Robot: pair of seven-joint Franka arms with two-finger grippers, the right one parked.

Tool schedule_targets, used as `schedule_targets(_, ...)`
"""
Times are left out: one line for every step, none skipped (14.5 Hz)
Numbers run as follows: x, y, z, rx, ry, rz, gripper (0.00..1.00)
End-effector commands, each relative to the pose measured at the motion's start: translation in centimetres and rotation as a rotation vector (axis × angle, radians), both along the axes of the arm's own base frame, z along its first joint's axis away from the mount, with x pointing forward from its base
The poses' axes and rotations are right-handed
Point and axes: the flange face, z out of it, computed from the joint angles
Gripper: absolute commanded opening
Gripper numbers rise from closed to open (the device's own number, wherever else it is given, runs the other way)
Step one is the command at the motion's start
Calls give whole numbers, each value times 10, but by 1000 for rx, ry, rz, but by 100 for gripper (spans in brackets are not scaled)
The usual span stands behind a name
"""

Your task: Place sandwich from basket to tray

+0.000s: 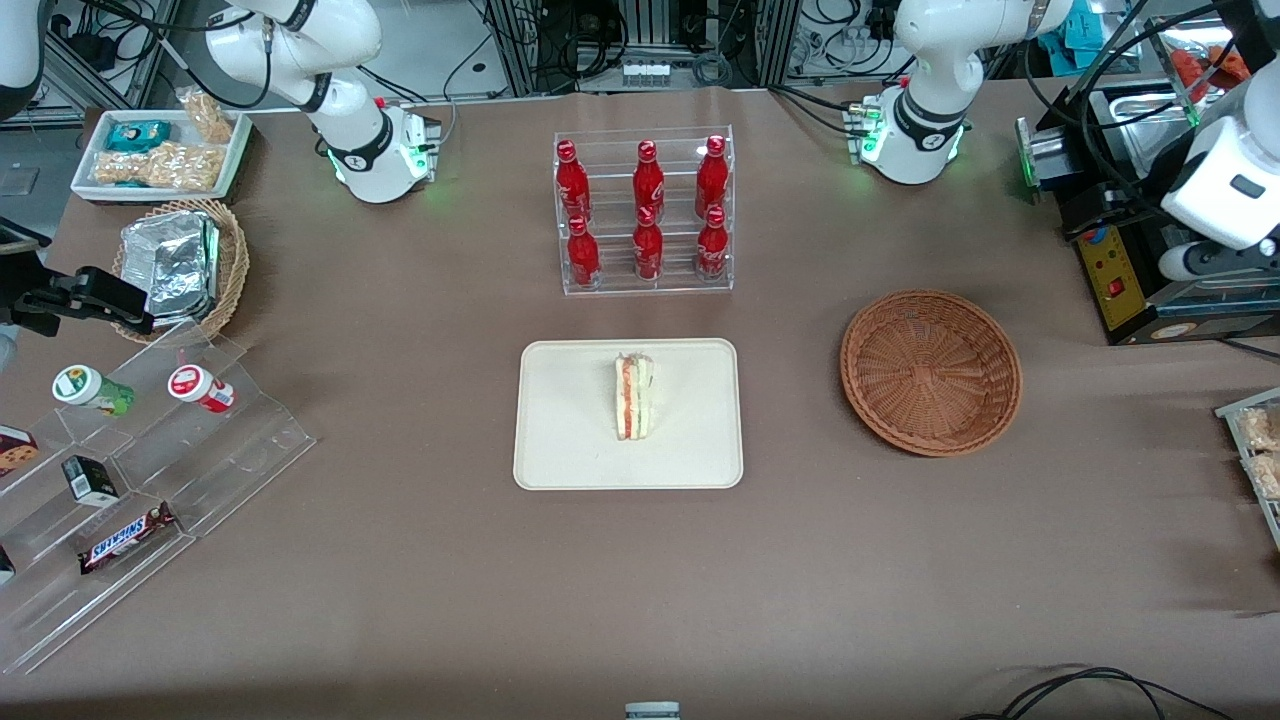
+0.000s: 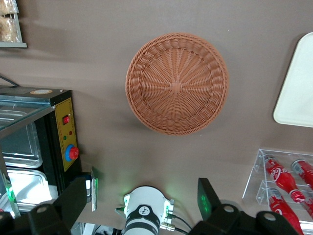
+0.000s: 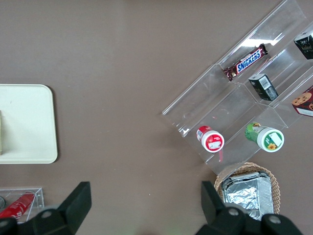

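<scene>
The sandwich (image 1: 634, 397), a white bread wedge with pink-orange and green filling, lies on the cream tray (image 1: 570, 420) in the middle of the table. The reddish-brown wicker basket (image 1: 930, 372) sits beside the tray toward the working arm's end and holds nothing. My left gripper (image 1: 1200, 262) hangs high above the table at that end, farther from the front camera than the basket. In the left wrist view the gripper (image 2: 142, 186) is open and empty, looking down on the basket (image 2: 177, 83) and a corner of the tray (image 2: 296, 83).
A clear rack of red bottles (image 1: 645, 210) stands farther from the front camera than the tray. A black machine with a red button (image 1: 1115, 270) stands near my gripper. A tan basket of foil packets (image 1: 180, 265), a snack tray (image 1: 160, 155) and a clear stepped display (image 1: 150, 470) are at the parked arm's end.
</scene>
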Motion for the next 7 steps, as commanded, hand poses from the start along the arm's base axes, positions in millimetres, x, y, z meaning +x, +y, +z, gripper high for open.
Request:
schedule_targets(-1,3,12,-15,-22,1,100)
schedule_targets(-1,3,11,-16,-21,1,100)
schedule_targets(-1,3,10,-15,-17,1,100)
schedule_targets(0,5,10,-17,-25,6,100)
schedule_targets(1,5,11,-18,-28,6,100)
schedule_targets(1,5,11,-18,-34,5,100)
schedule_targets(2,5,13,-17,-42,2,100)
